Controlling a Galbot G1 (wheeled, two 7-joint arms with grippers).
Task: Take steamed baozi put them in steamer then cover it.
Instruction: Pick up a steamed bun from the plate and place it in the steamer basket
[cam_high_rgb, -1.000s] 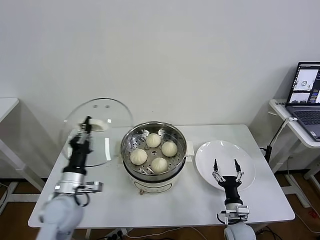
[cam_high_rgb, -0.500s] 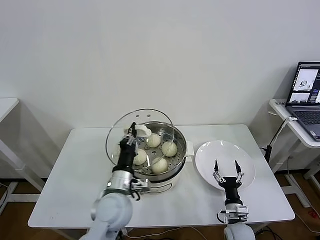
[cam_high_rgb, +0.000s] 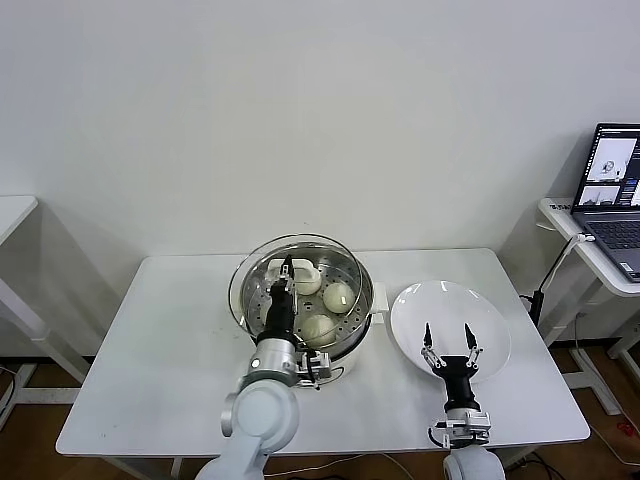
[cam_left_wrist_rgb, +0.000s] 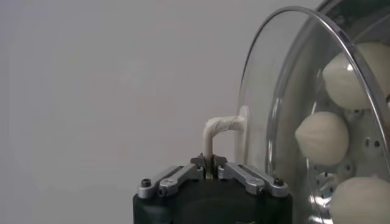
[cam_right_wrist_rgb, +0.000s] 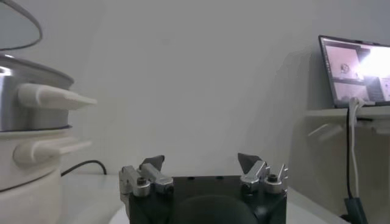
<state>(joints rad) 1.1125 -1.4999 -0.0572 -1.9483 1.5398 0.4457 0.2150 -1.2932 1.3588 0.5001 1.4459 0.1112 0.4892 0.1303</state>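
Left gripper (cam_high_rgb: 287, 268), clamped on the glass cover (cam_high_rgb: 296, 285) handle, has carried it from table's left to tilted over the steamer (cam_high_rgb: 352, 335). Baozi (cam_high_rgb: 339, 296) inside; one is hidden behind the arm. Right gripper (cam_high_rgb: 446, 337) spread wide over the plate (cam_high_rgb: 490, 325).

The place looks like a plain lab or test room, not a home kitchen. The back wall (cam_high_rgb: 320, 110) is bare and white. The cooking things stand on a simple white table (cam_high_rgb: 170, 360) with thin legs. On the right, an open laptop (cam_high_rgb: 612, 195) with a cable (cam_high_rgb: 560, 262) sits on a second white table (cam_high_rgb: 575, 235), and another white table edge (cam_high_rgb: 12, 212) shows at the left.
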